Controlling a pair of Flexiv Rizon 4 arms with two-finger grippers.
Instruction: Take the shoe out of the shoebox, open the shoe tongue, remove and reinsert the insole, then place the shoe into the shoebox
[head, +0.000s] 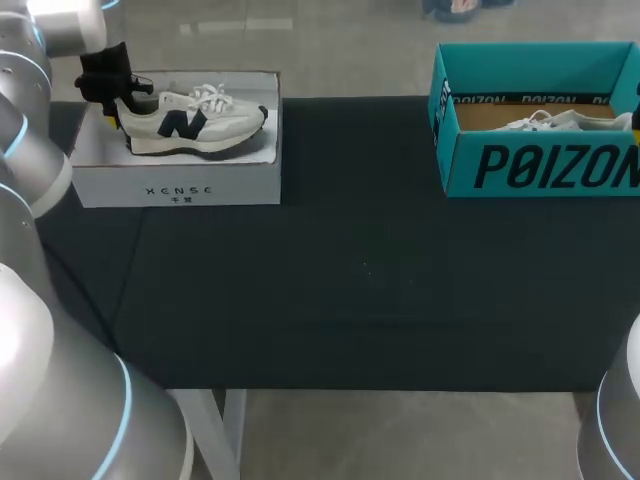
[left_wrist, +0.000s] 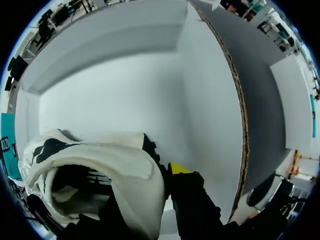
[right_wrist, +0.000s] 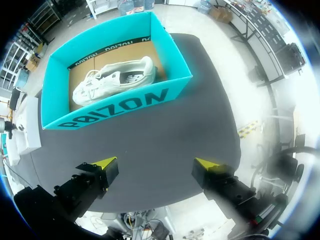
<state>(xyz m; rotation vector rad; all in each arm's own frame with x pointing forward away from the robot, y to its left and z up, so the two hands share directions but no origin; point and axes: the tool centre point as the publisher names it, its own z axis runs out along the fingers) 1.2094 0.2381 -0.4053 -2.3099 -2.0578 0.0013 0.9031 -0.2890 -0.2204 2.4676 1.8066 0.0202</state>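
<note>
I am holding my left claw (head: 109, 112) at the heel of the shoe (head: 190, 122), which is lying in the white shoebox (head: 175, 185) on the desk (head: 350, 280); the claw is closing on the heel. My right claw (right_wrist: 156, 166) is hanging with its jaws wide apart above the desk, near a teal box (right_wrist: 120, 107) containing another shoe (right_wrist: 112, 80).

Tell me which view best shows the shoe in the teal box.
Right wrist view: the whole shoe shows from above, lying inside the teal box. The head view catches only its top over the box wall. The left wrist view shows only the other shoe.
</note>
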